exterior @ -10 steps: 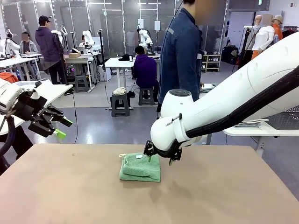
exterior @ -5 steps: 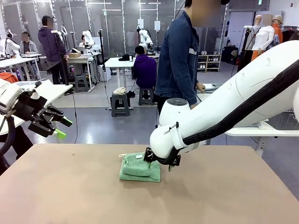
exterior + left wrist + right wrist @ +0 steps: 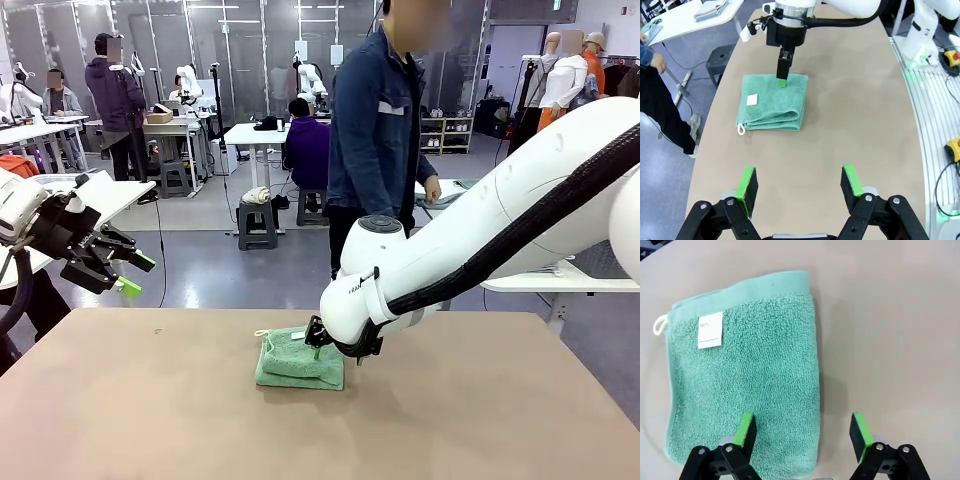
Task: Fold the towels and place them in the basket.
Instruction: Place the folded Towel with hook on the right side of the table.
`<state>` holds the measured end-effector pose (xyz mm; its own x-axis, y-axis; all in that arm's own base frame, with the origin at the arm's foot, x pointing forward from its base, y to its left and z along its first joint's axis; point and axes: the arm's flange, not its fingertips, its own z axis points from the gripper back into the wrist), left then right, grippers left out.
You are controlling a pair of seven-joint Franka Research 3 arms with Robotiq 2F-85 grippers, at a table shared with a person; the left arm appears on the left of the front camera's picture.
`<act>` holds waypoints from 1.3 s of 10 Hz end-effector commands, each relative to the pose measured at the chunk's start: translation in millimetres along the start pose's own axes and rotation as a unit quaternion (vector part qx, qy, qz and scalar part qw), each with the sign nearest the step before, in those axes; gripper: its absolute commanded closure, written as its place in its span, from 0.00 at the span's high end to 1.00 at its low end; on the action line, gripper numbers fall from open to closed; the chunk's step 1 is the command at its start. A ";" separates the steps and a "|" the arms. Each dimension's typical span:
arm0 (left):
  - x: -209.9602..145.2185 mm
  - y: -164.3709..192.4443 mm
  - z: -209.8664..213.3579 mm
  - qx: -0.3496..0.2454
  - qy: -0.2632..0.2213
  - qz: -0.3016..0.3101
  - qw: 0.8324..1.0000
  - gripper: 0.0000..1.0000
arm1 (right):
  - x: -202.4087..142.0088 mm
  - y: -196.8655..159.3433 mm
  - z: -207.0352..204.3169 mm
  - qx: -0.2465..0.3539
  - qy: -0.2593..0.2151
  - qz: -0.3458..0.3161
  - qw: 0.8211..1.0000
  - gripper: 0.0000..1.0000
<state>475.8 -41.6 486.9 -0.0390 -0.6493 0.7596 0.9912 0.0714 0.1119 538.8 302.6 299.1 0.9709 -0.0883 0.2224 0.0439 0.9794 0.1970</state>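
The right claw (image 3: pixel 802 431) hangs released, straddling one edge of the folded mint towel (image 3: pixel 745 380): one finger is over terry, the other over bare bench (image 3: pixel 895 315). Closing here could pinch only the top layer and drag the fold open. Open bench lies beyond the outer finger. The left claw (image 3: pixel 799 182), also released, hovers well back from the towel.

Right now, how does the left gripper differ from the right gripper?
The left gripper hangs raised at the table's left side, well apart from the folded mint green towel. The right gripper is low at that towel. The left gripper points slantwise toward the table, while the right gripper points down, one finger over the towel, the other over bare table. Both stand open and hold nothing.
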 end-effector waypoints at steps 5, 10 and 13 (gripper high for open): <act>0.6 0.6 -0.2 0.003 -0.001 -0.001 1.000 0.84 | 4.8 -0.2 -10.4 0.018 -0.014 0.011 1.000 0.58; 0.6 0.6 -0.2 0.003 -0.001 -0.001 1.000 0.84 | 5.7 -2.2 -11.1 0.016 -0.004 0.015 1.000 0.38; 0.6 0.6 -0.2 0.003 -0.001 -0.001 1.000 0.84 | 4.2 -1.1 -8.2 0.010 0.002 0.013 1.000 0.02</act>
<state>475.8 -41.6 486.9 -0.0390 -0.6493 0.7596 0.9912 0.0714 0.1119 541.9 302.5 292.5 0.9696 -0.0693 0.2347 0.0176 0.9763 0.2155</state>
